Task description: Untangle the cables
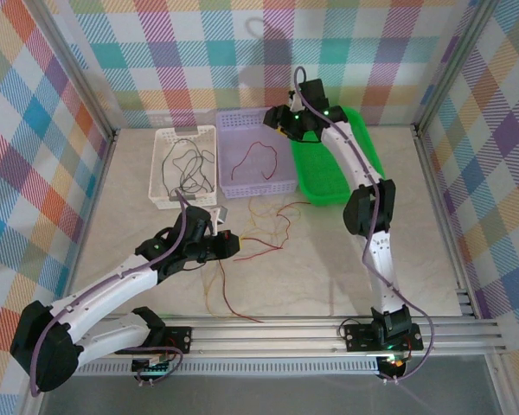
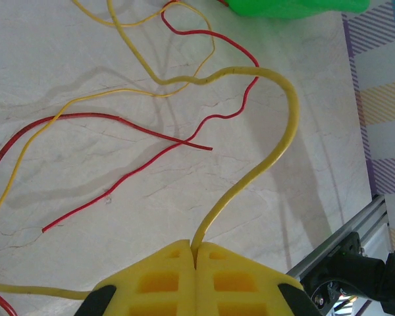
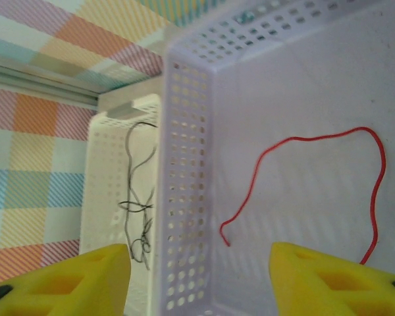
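From the top external camera, the left gripper [image 1: 230, 246] sits low over the marble-patterned table [image 1: 329, 277], among loose cables [image 1: 261, 226], red and yellow, that sprawl across the middle of the surface. The right gripper [image 1: 278, 118] is reached out to the far side, above the far edge of the purple basket [image 1: 221, 151], which holds a single red cable [image 1: 251, 156]. To the left of it, the white basket [image 1: 156, 164] contains black cables [image 1: 190, 169], and a green tray [image 1: 316, 177] stands on the purple basket's other side. In the left wrist view, the left gripper [image 2: 196, 253] is clenched, its yellow fingertips pressed together on a thick yellow cable [image 2: 291, 125] that rises from the seam between them and arcs over the table [image 2: 303, 217]. Two red strands [image 2: 118, 118] cross beneath that arc, a thinner yellow strand [image 2: 72, 102] lies beside them, and a corner of the green tray [image 2: 289, 6] shows at the top. In the right wrist view, the right gripper [image 3: 197, 257] is released, its fingers [image 3: 85, 276] spread wide with nothing between them, hanging above the perforated wall of the purple basket [image 3: 187, 164]. The red cable [image 3: 316, 138] lies curved on that basket's floor, and the black cables [image 3: 141, 210] lie tangled in the white basket [image 3: 99, 171] next to it.
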